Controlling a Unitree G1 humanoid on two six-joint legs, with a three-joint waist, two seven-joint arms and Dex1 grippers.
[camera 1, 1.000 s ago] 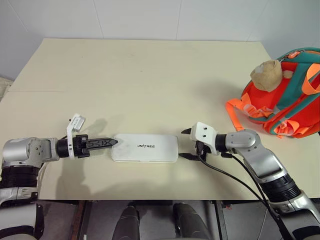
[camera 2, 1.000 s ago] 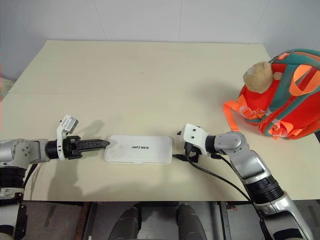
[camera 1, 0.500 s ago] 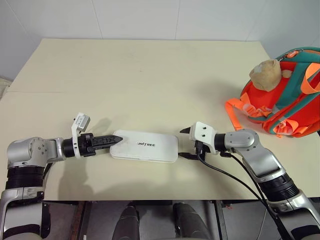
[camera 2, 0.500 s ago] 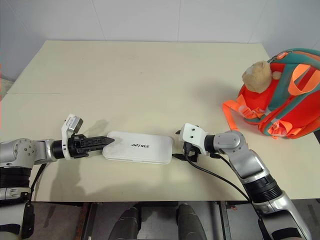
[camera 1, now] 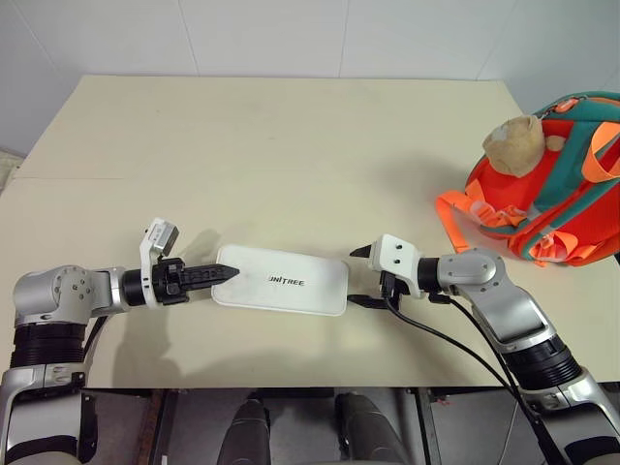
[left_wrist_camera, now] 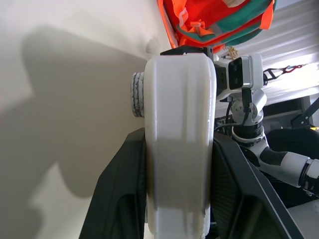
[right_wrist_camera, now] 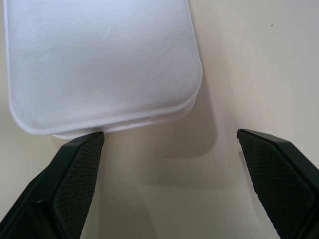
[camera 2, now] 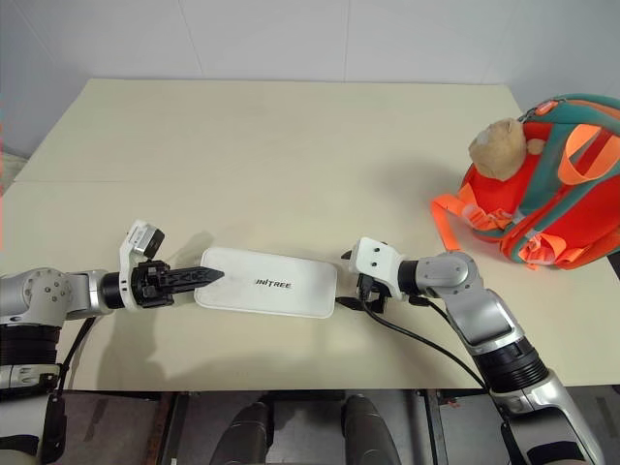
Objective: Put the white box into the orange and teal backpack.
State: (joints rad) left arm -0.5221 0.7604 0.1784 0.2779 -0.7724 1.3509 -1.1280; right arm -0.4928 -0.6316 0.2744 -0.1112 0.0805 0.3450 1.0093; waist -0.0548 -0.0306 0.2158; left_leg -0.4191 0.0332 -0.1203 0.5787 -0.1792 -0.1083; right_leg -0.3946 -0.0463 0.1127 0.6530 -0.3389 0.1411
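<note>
One white box [camera 1: 281,280] lies flat at lower centre of the cream tabletop [camera 1: 291,145], its left end raised a touch. Two hands work it: the left hand [camera 1: 221,273] comes in from lower left, its black fingers [left_wrist_camera: 234,189] clamped on the box's short end; the right hand [camera 1: 360,277] sits at the box's right end, fingers spread wide, gripping nothing. One orange and teal backpack [camera 1: 542,208] stands at the right edge, one tan plush bear [camera 1: 513,143] on top
</note>
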